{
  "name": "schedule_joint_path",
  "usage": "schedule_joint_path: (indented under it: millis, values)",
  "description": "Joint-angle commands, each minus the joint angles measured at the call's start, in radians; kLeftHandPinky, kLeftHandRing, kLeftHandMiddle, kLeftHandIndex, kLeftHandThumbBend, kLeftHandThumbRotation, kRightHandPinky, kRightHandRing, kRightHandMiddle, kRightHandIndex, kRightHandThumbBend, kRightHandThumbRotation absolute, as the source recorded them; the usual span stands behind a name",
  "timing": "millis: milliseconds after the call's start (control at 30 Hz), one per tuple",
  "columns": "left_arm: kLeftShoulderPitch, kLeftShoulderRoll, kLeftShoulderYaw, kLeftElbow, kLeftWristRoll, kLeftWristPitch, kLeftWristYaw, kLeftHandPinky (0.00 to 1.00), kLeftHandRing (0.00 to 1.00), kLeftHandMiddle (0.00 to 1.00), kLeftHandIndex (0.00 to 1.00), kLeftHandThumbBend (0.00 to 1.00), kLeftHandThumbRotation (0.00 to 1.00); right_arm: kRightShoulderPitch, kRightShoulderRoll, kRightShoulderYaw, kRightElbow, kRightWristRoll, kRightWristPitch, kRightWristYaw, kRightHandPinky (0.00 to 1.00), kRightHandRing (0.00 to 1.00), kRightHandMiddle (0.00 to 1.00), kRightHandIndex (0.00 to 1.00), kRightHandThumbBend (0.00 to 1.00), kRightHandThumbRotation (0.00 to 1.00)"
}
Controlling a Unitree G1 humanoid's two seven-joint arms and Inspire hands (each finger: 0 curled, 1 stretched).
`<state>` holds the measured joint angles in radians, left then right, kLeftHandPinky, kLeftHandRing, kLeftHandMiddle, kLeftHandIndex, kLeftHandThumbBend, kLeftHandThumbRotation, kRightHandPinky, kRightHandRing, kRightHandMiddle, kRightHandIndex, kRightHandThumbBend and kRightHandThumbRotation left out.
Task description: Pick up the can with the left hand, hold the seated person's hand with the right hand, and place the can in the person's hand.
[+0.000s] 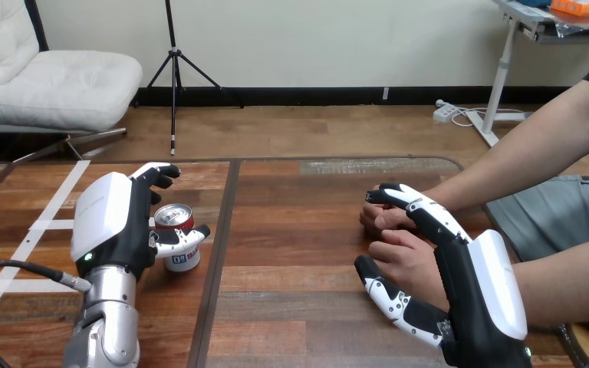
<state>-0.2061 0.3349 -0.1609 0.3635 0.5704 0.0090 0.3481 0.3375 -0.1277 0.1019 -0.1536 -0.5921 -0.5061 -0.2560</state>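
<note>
The robot's left hand (111,218) holds fingers and thumb open round the upright can (175,220) on the table (299,230), apparently poised to grip, while well right of the can its right hand (482,277) hovers open above the person's hands

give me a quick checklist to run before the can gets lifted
1. Left hand has thumb and fingers curled round the can: not yet, they are still open.
2. Can upright, standing on the table: ok.
3. Right hand against the person's hands: not yet, it is held open above them. Whether it has a firm hold: no.
4. A palm of the person's hands turned up and open to receive the can: not ok, both look curled.
</note>
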Motion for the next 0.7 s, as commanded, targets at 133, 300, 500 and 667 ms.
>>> schedule_joint_path:
  millis: [133, 300, 500, 667]
  values:
    - [-0.067, 0.011, -0.01, 0.004, 0.042, 0.0, 0.025, 0.61, 0.73, 0.78, 0.77, 0.81, 0.06, -0.048, -0.011, -0.008, -0.046, 0.007, 0.001, 0.0, 0.79, 0.85, 0.83, 0.75, 0.47, 0.0]
    - [-0.073, 0.012, -0.013, 0.013, 0.055, 0.001, 0.025, 0.63, 0.75, 0.8, 0.78, 0.82, 0.07, -0.049, -0.01, -0.007, -0.047, 0.012, 0.004, 0.004, 0.79, 0.85, 0.83, 0.75, 0.47, 0.0]
    - [-0.081, 0.014, -0.016, 0.022, 0.062, 0.009, 0.017, 0.64, 0.76, 0.81, 0.79, 0.82, 0.08, -0.051, -0.012, -0.006, -0.041, 0.015, -0.003, 0.003, 0.79, 0.85, 0.83, 0.75, 0.47, 0.0]
    - [-0.091, 0.017, -0.023, 0.034, 0.07, 0.017, 0.013, 0.64, 0.76, 0.81, 0.8, 0.82, 0.08, -0.051, -0.013, -0.006, -0.04, 0.02, -0.004, 0.006, 0.79, 0.85, 0.83, 0.74, 0.47, 0.0]
